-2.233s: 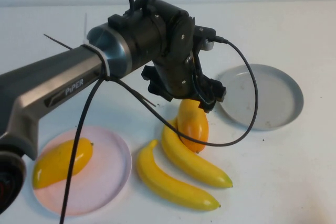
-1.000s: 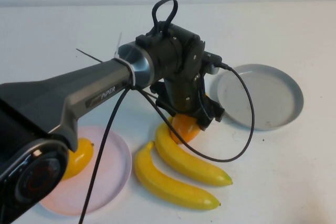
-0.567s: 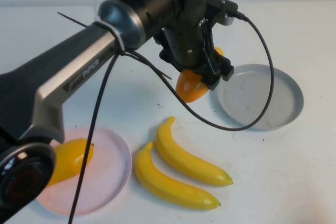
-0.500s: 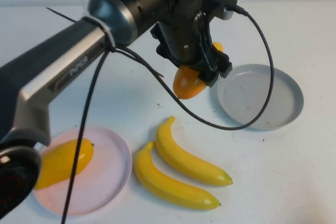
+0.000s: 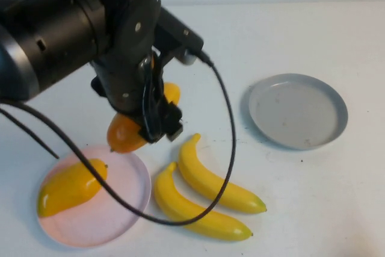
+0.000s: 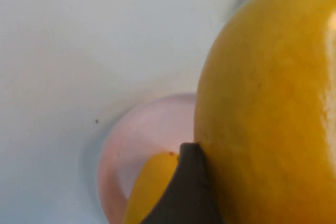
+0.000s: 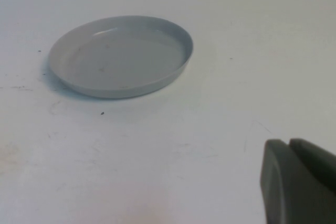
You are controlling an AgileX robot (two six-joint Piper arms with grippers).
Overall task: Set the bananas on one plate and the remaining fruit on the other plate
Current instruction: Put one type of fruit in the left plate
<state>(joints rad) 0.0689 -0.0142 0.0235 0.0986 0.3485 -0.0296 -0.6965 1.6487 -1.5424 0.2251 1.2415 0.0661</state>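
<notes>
My left gripper (image 5: 144,123) is shut on a plump orange-yellow fruit (image 5: 123,136) and holds it in the air just above the far rim of the pale pink plate (image 5: 123,209). In the left wrist view this fruit (image 6: 262,103) fills the frame beside one dark finger (image 6: 190,192). A second such fruit (image 5: 69,186) lies on the pink plate. Two bananas (image 5: 216,182) (image 5: 192,209) lie side by side on the table to the right of that plate. The grey plate (image 5: 298,136) is bare at the right. My right gripper (image 7: 289,145) is shut and holds nothing, low near the grey plate (image 7: 178,61).
The left arm's black cable (image 5: 228,124) loops down across the bananas. White table surrounds the plates.
The left arm has carried the fruit from beside the grey plate leftward and toward me, to the pink plate's far rim. Bananas, plates and right gripper have not moved.
</notes>
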